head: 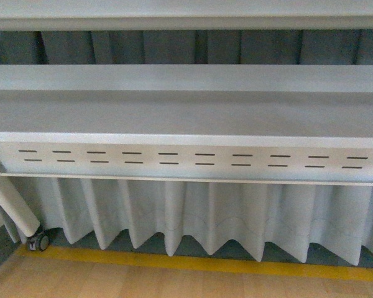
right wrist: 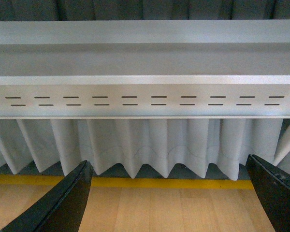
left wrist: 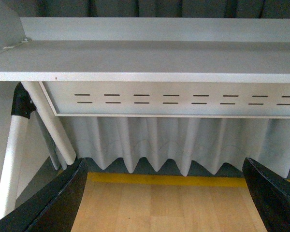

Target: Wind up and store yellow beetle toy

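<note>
Facing pale grey metal table (head: 174, 118), slotted front panel (head: 186, 162), pleated grey curtain (head: 193, 211) hung beneath, yellow-striped wooden floor (head: 143, 282); left gripper (left wrist: 164, 169), right gripper (right wrist: 169, 166) spread wide, nothing held.

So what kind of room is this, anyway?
Probably an indoor lab or workshop: a plain grey table on a castor, a pleated grey curtain behind, a yellow floor line.

Left tool (left wrist: 164, 193) and right tool (right wrist: 169, 193) — ribbed, black, tapering fingers (left wrist: 53, 203).
</note>
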